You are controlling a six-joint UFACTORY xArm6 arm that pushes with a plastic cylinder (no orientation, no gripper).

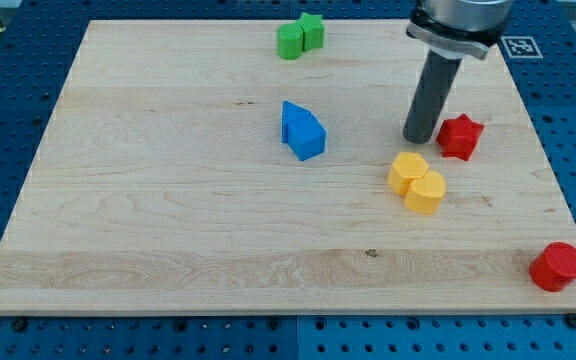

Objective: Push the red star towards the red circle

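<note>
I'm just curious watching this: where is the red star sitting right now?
The red star lies toward the view's right, about mid-height on the wooden board, just right of my tip and up-right of the yellow blocks.

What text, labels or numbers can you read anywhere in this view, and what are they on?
No readable words, brands or numbers.
One sign only: a black-and-white square fiducial marker on the blue pegboard base at the view's top right; it shows a pattern, no letters.
The wooden board, the red star, the red circle and my tip carry no markings.
</note>
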